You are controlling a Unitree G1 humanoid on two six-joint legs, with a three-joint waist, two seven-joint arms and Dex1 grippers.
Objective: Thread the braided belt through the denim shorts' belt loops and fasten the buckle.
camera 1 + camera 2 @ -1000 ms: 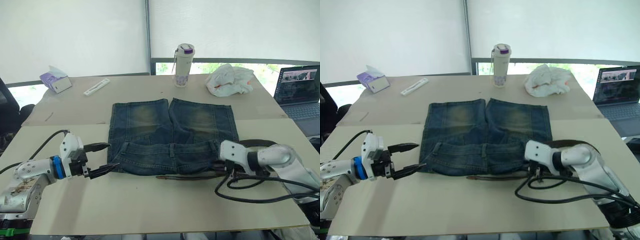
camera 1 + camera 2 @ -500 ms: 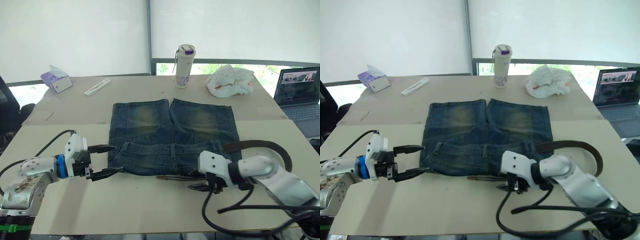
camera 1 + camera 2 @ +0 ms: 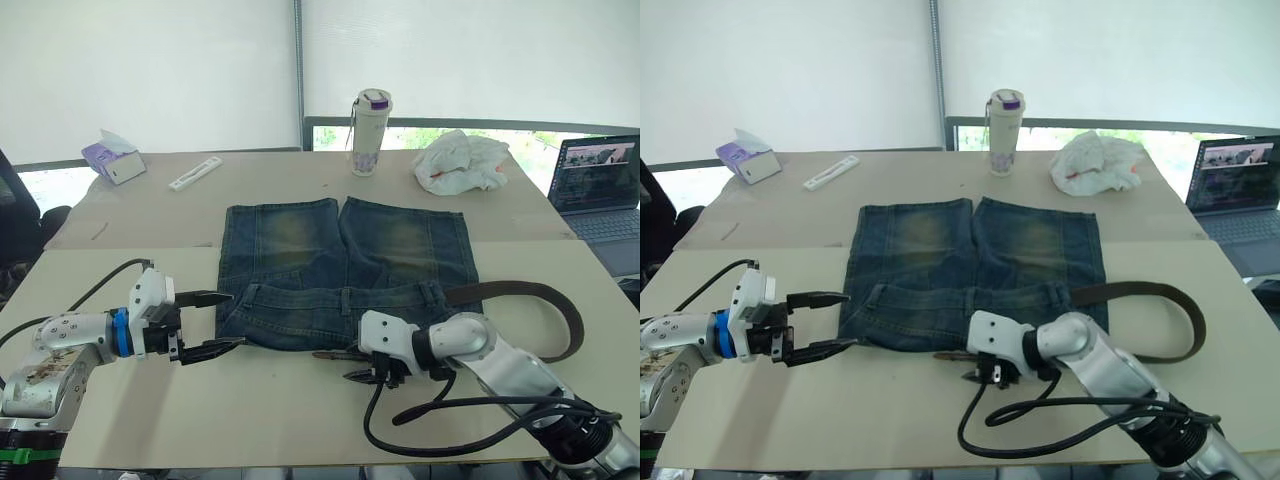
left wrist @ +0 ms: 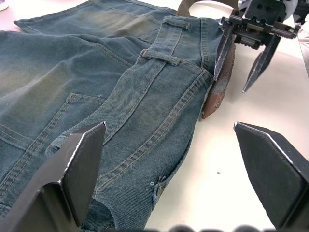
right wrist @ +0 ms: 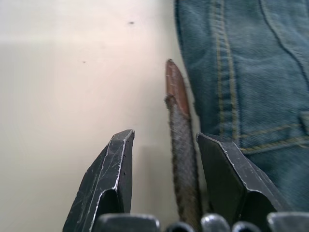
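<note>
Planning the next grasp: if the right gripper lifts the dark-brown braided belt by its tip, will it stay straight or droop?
Probably droop: the dark-brown braided belt already curls in a loose loop beside the dark blue denim shorts. Its woven surface likely gives grip. The open right gripper straddles the strap near its tip.

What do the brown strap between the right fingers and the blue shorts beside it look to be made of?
The braided belt looks like woven cord or leather with a rough matte plait, ending in a smooth reddish-brown tip, probably leather. The denim shorts look like cotton denim: diagonal twill weave, tan double stitching, faded yellowish patches. The right gripper straddles the strap, open.
</note>
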